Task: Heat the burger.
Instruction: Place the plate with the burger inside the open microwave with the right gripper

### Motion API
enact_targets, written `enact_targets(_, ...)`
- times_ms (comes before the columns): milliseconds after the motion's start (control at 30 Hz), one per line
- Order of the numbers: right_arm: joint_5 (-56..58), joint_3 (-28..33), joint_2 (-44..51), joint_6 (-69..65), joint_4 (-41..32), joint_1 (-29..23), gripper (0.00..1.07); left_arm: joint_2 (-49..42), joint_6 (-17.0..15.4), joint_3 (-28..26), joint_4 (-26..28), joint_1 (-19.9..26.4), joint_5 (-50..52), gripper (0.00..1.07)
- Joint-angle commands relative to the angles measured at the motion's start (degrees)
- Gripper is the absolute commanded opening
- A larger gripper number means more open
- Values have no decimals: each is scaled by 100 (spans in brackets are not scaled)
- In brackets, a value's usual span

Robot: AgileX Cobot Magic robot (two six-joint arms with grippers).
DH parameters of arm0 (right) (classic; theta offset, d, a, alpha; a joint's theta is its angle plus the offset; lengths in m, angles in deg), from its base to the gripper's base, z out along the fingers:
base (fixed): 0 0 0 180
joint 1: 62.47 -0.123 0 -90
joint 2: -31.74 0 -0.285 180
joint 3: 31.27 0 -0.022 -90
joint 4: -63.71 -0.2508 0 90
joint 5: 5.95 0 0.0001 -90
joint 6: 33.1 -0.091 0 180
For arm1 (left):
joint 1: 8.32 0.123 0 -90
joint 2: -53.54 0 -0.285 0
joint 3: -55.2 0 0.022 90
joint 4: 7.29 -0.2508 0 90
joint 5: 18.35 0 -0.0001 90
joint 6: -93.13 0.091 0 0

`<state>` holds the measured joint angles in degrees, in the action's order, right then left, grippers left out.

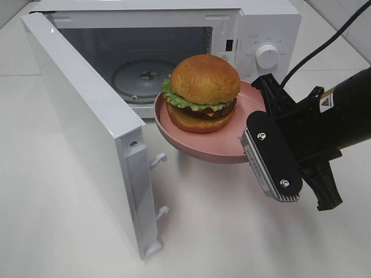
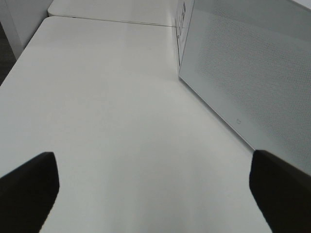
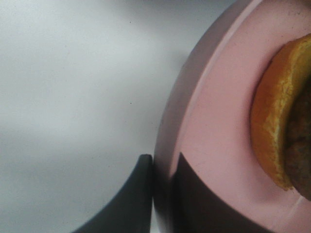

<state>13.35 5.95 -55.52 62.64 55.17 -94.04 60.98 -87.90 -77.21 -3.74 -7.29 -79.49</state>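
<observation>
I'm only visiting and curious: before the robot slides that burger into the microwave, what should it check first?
1. Door swung open: ok.
2. Turntable bare where visible: ok.
3. Right hand clamped on plate rim: ok.
4. Burger upright on plate: ok.
5. Left hand open, holding nothing: ok.
6. Plate fits through the opening: cannot tell.

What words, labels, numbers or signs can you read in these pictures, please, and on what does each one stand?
No text can be read as words.
Markings around the dial on the microwave: too small to read.
Warning triangle on the microwave's front frame: sign only, no legible words.
Sticker on the right arm: too blurred to read.
Wrist views: none.
</observation>
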Motion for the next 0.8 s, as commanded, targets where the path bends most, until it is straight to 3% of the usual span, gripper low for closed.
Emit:
enact_targets(33, -355, -52, 74, 63, -34, 6, 5, -92, 0, 0, 17, -6, -17, 101)
enact_targets(800, -435, -682, -481, 63, -17, -264, 6, -92, 0, 0, 17, -6, -17, 101)
